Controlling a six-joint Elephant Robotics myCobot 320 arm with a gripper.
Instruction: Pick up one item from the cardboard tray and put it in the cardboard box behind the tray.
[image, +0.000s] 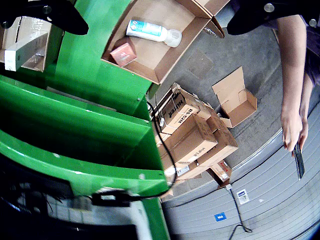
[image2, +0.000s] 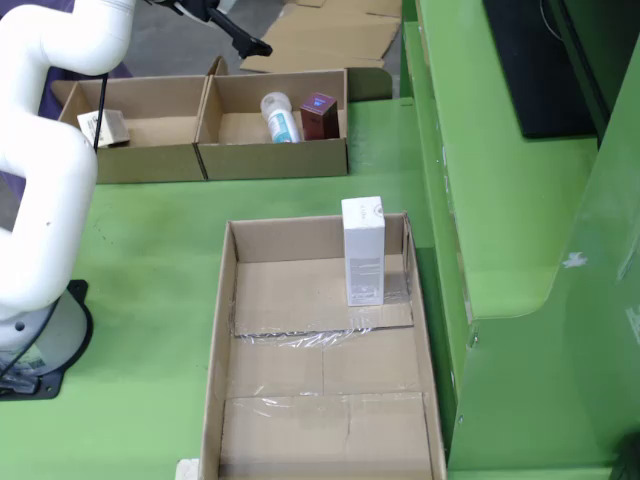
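Note:
In the fixed view a white upright carton (image2: 363, 250) stands at the back of the big cardboard tray (image2: 222, 340), alone in it. Behind the tray are two cardboard boxes. The right box (image2: 270, 158) holds a white bottle (image2: 281, 117) and a dark red carton (image2: 319, 115). The left box (image2: 140, 162) holds a small beige carton (image2: 105, 125). My gripper (image2: 238, 32) hangs high above the back of the right box. In the gripper view its black fingers (image: 50, 15) are spread wide with nothing between them, and the bottle (image: 150, 31) and red carton (image: 123, 52) lie below.
A raised green housing (image2: 500, 200) borders the tray on the right. The white arm (image2: 40, 180) and its base stand at left. In the gripper view, stacked cartons (image: 195, 135) sit on the floor and a person's arm (image: 292, 90) holds a phone (image: 299, 160).

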